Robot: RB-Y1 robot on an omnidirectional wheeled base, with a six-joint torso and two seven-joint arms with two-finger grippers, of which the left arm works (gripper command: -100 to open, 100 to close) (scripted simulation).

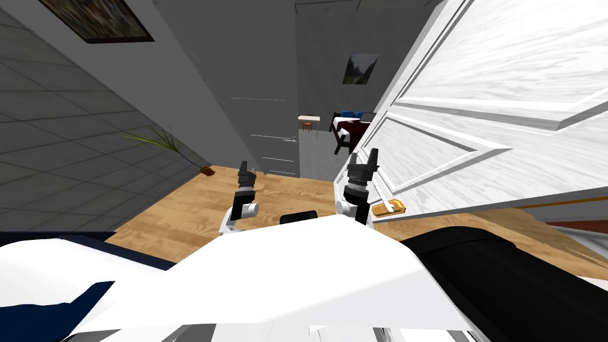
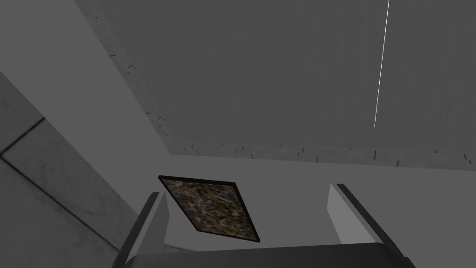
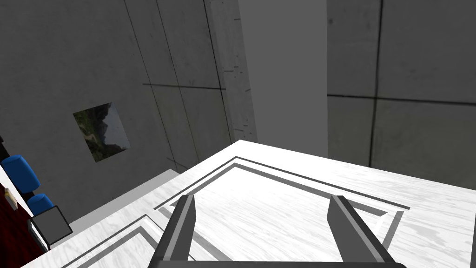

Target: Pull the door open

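Head view: the white panelled door stands ajar at right, its brass handle just beside the right jaws; open wooden floor lies ahead. Left wrist view: left jaws spread, empty. Right wrist view: right jaws spread over the door, empty

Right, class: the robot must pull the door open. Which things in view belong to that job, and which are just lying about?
Job: white panelled door, its gold handle, right gripper, open beside the door.
Lying about: potted plant, bed, small table, wall picture; left gripper, open, idle.
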